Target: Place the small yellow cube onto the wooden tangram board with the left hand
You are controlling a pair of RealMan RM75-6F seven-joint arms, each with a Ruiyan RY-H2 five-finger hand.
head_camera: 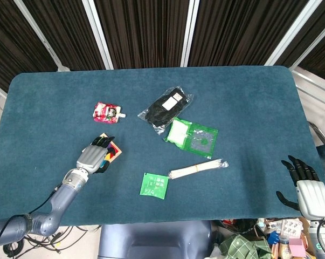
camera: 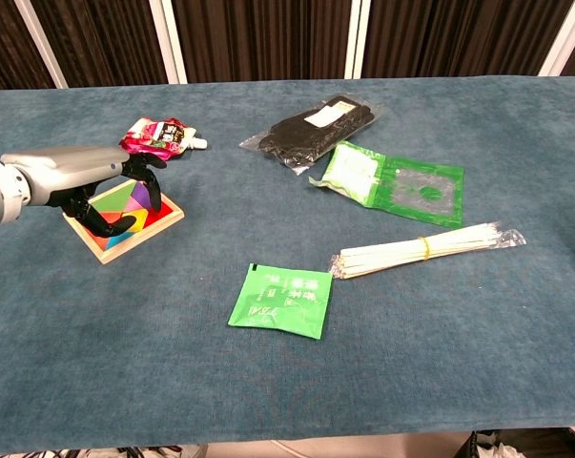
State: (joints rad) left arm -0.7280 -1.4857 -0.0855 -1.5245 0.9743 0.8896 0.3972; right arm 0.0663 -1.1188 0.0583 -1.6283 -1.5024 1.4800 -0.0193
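Observation:
The wooden tangram board (camera: pixel 158 221) with coloured pieces lies at the table's left; in the head view the board (head_camera: pixel 116 150) peeks out beside my left hand (head_camera: pixel 93 157). That left hand (camera: pixel 82 181) hovers low over the board, its fingers (camera: pixel 146 181) arched down across the pieces. No small yellow cube shows apart from the board's own yellow piece; it may be hidden under the palm. My right hand (head_camera: pixel 304 186) hangs over the table's front right corner with its fingers spread and nothing in them.
A red snack pouch (camera: pixel 156 135) lies just behind the board. A black packet (camera: pixel 316 126), a green-and-clear bag (camera: pixel 392 181), a bundle of sticks (camera: pixel 425 248) and a green sachet (camera: pixel 282 301) lie mid-table.

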